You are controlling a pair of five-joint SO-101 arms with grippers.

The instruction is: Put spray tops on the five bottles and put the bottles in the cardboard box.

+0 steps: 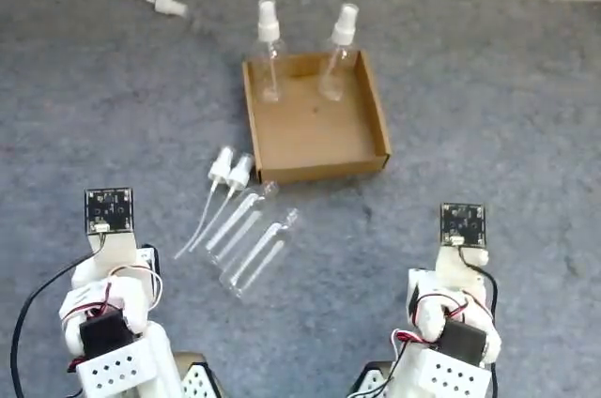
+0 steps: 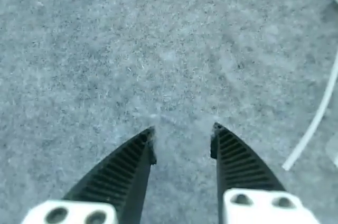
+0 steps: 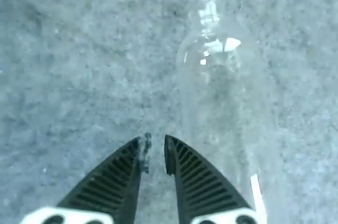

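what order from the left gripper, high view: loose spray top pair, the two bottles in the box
1. loose spray top pair, on the carpet nearby
2. left bottle, box back left
3. right bottle, back right

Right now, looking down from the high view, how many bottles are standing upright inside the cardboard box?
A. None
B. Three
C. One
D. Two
D: one bottle and a second bottle stand upright inside the cardboard box, both against its far wall.
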